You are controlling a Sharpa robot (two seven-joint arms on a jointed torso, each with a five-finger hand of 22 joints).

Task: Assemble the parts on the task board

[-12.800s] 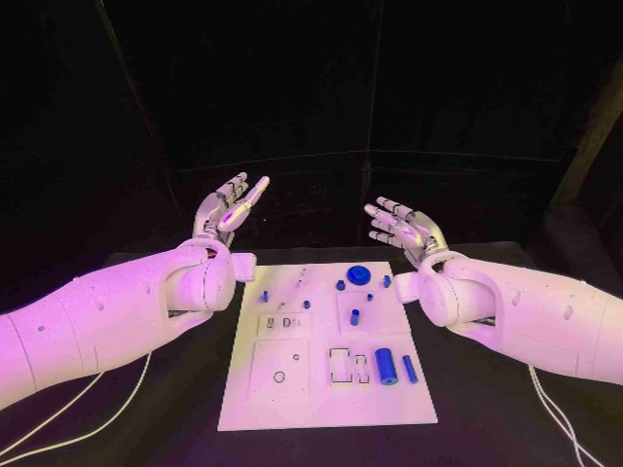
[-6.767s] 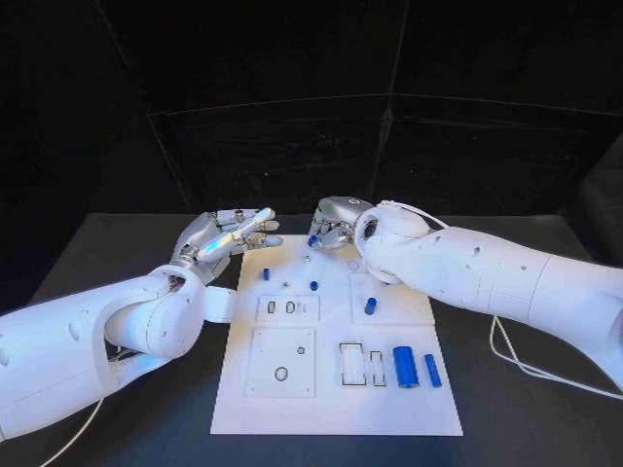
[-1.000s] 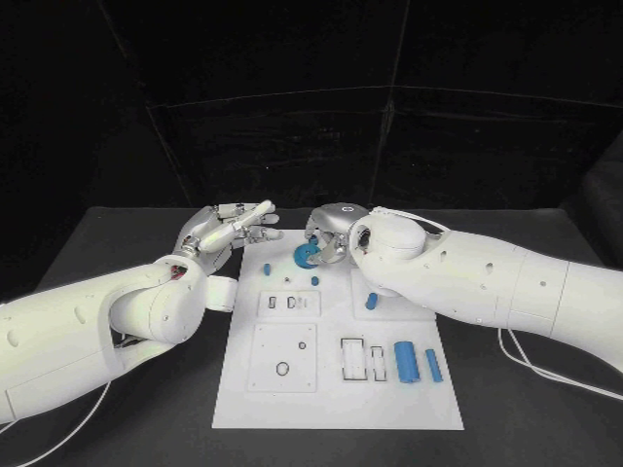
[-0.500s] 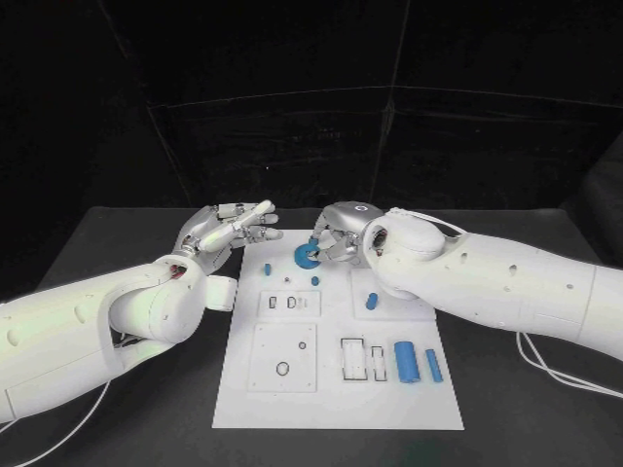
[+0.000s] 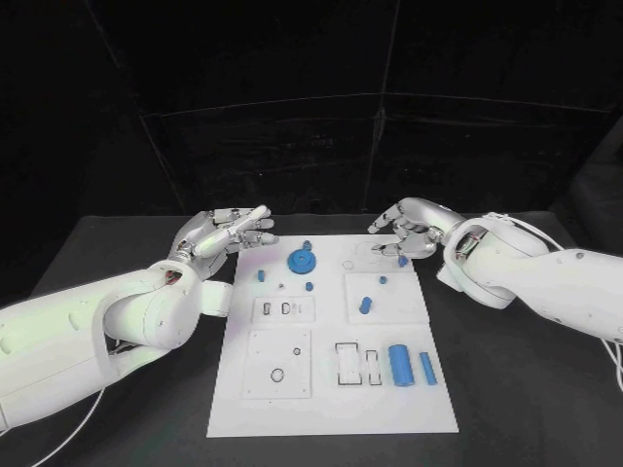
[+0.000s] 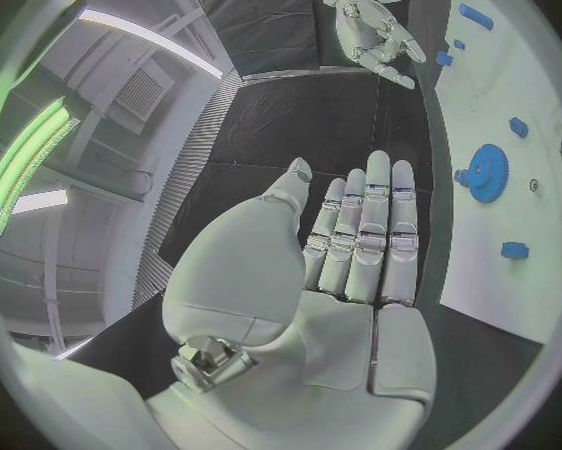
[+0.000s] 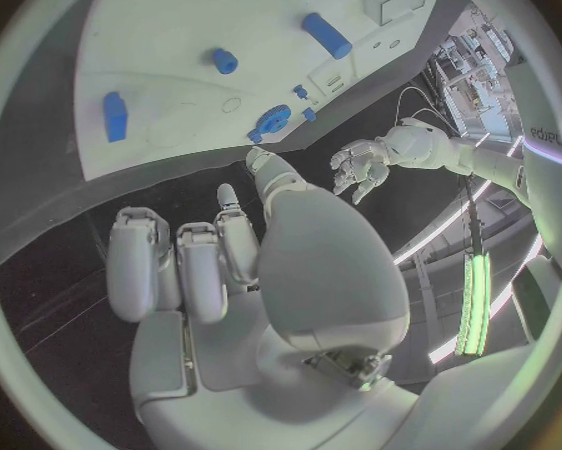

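From the head view, the blue gear (image 5: 304, 261) lies flat on the task board (image 5: 256, 399), between my hands, nearer my left hand (image 5: 228, 233), fingers apart and empty; my right hand (image 5: 407, 228) curls loosely, empty. Left wrist view: gear (image 6: 489, 173) just beyond my straight fingertips (image 6: 379, 165); whether it is seated is hard to tell. Right wrist view: gear (image 7: 272, 120) past my fingers (image 7: 187, 260).

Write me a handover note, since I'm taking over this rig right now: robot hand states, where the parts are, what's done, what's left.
Left robot hand: open, holding nothing, beside the white task board.
Right robot hand: empty, fingers loosely curled, at the board's far right corner.
Round blue toothed gear: lying on the board's far end, free of both hands.
Large blue cylinder and slimmer blue pin: lying loose at the near right.
Left: seating the loose pieces.
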